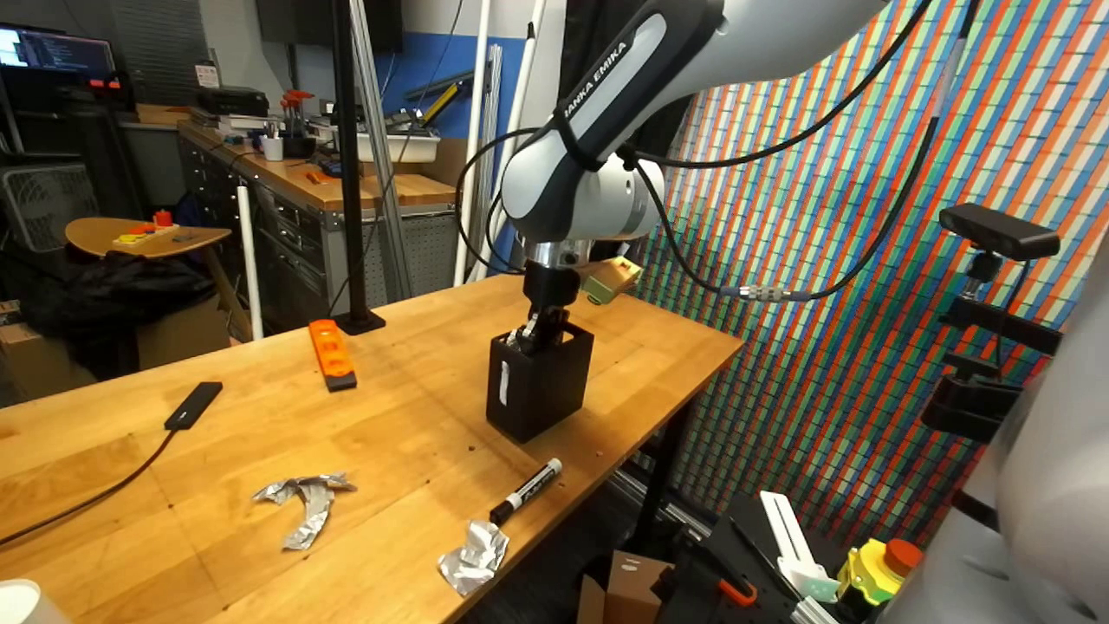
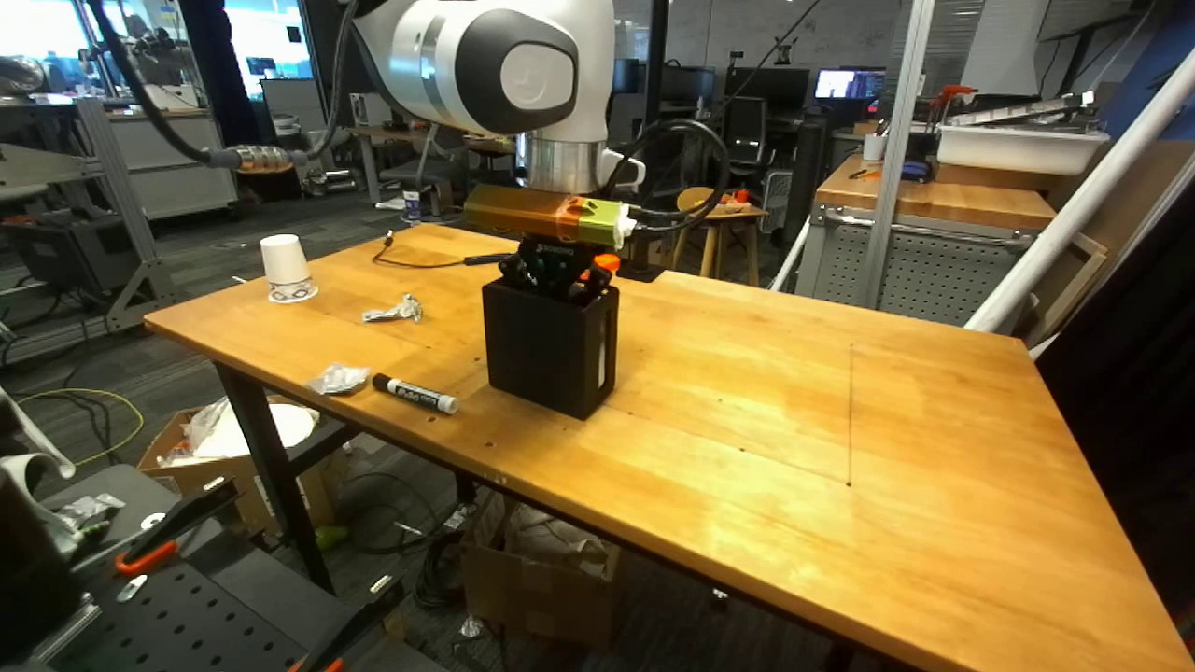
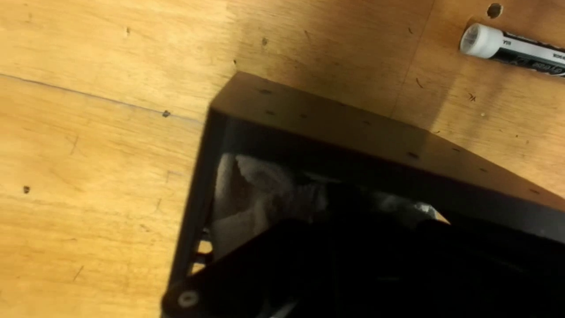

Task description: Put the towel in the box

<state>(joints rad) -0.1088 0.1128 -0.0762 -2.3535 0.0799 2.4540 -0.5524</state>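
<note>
The black box stands upright on the wooden table, its top open; it also shows in an exterior view and the wrist view. The towel is pale and crumpled, down inside the box, seen only in the wrist view and partly covered by dark finger parts. My gripper points down into the box opening, also in an exterior view. Its fingertips are below the rim, hidden by the walls and lost in shadow. I cannot tell whether they hold the towel or are apart from it.
A marker and crumpled foil lie near the table edge by the box. More foil, an orange level, a black hub with a cable and a paper cup are farther along the table.
</note>
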